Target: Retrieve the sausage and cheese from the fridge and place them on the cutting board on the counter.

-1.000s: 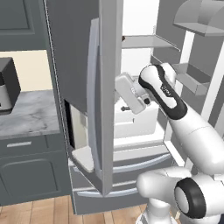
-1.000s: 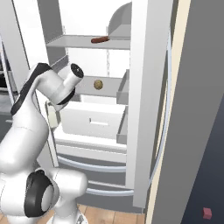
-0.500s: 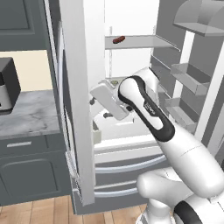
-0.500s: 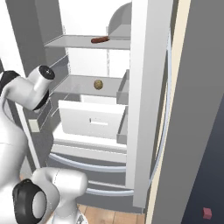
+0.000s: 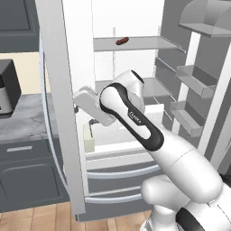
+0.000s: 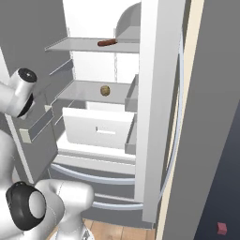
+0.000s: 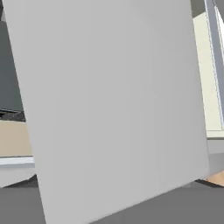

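The tool (image 5: 84, 103) is pressed up close to the inner edge of the fridge's (image 5: 135, 149) open left door (image 5: 58, 90), low beside the middle shelf (image 6: 89, 89). Its fingers are hidden against that door, so I cannot tell whether it is released or clenched; nothing can be seen in its grasp. From the hand view a flat pale grey panel (image 7: 109, 100) stands very near, tilted, with narrow strips of room at its sides.

The sausage (image 5: 122, 41) lies on the top shelf (image 5: 135, 43), set back from the shelf's front edge, with bare shelf to either side. The cheese (image 6: 105, 90) sits on the middle shelf, one level down, set back from the front lip and apart from the side walls. Below it is a white drawer (image 6: 98, 131).

Both doors stand wide, leaving the interior open to the front. The bench (image 5: 27, 119) runs left of the fridge, beyond the left door, carrying a dark appliance (image 5: 6, 88).
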